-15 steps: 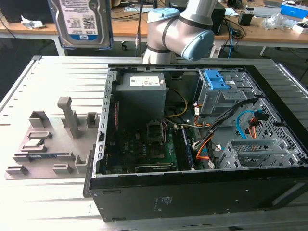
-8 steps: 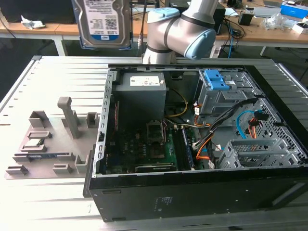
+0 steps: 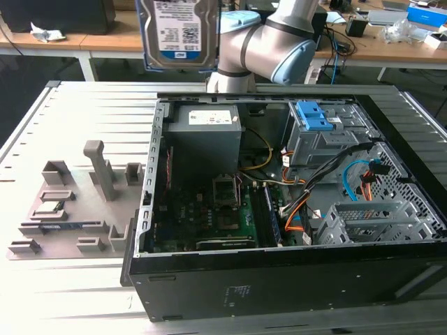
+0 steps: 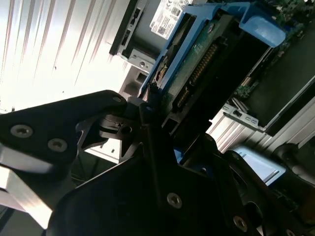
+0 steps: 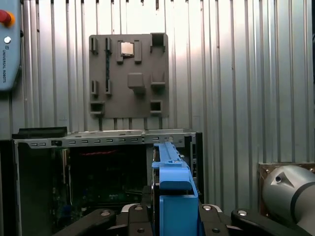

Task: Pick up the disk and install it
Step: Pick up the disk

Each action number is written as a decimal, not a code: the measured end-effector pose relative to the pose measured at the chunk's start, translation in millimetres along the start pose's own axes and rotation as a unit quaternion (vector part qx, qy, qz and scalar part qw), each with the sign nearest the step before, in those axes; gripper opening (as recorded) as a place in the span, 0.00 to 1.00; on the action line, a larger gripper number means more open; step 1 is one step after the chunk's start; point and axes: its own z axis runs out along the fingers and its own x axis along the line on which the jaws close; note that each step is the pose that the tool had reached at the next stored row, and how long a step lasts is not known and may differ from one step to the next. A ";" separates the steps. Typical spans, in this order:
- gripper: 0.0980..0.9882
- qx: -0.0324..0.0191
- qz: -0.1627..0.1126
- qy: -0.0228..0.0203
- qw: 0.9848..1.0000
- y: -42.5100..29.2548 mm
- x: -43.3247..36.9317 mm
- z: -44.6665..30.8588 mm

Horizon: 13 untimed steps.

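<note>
The disk (image 3: 178, 31), a flat rectangular silver hard drive with a white-and-blue label and blue plastic carrier frame, hangs label-out at 12 o'clock of the open black computer case (image 3: 279, 293) in the exterior view, carried by the grey-and-blue robot arm (image 3: 269, 42). In the first wrist view the black gripper (image 5: 174, 219) is clamped on the carrier's two sides. A grey moulded parts tray (image 3: 70, 209) lies on the ribbed metal desk (image 3: 70, 300) at the case's 9 o'clock.

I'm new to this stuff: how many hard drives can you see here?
1: the disk, held by the gripper above the open computer case. Others could be hidden in its metal cages.
</note>
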 end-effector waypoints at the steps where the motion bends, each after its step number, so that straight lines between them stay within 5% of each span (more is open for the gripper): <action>1: 0.30 0.000 0.000 0.000 1.000 -5.0 -0.2 -0.1; 13: 0.30 0.000 0.000 0.001 1.000 -57.0 -2.2 -0.6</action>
